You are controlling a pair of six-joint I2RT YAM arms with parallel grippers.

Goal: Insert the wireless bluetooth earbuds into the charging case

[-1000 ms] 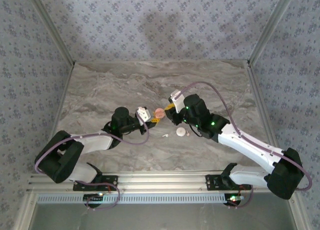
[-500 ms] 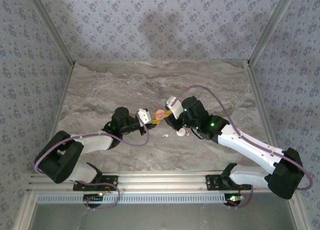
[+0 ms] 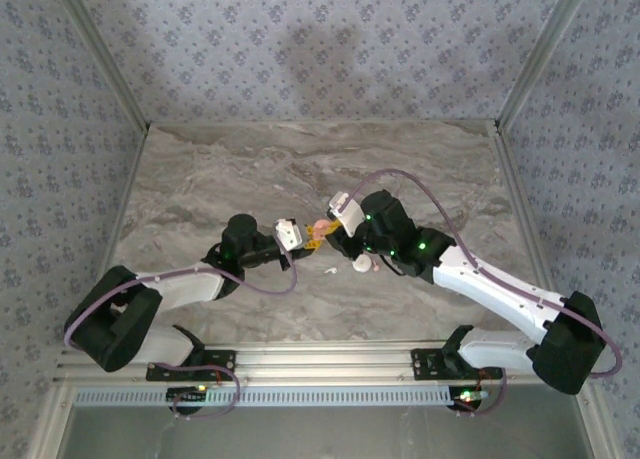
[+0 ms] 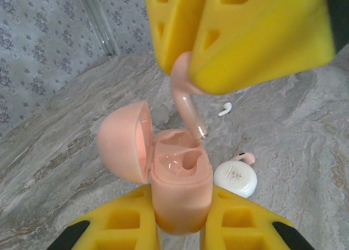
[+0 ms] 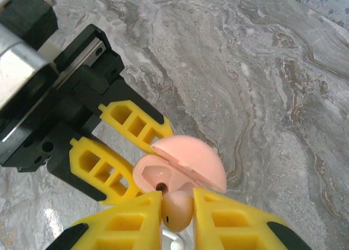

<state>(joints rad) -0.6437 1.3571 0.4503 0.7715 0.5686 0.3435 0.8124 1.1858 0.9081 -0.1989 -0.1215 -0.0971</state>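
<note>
With the left gripper (image 4: 180, 233) clamped on the open pink charging case (image 4: 177, 176) and the right gripper (image 5: 178, 231) pinching a pink earbud (image 4: 188, 105), stem tip at the case's rim, insertion looks imminent, calling for careful alignment with the socket.

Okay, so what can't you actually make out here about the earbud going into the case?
- Left wrist view: the head of the pink earbud is buried in the right gripper; a second pink earbud sits half hidden behind the white case.
- Right wrist view: the held earbud's head blocks its stem tip, so contact with the charging case is unclear.
- Top view: both too small to judge.
</note>
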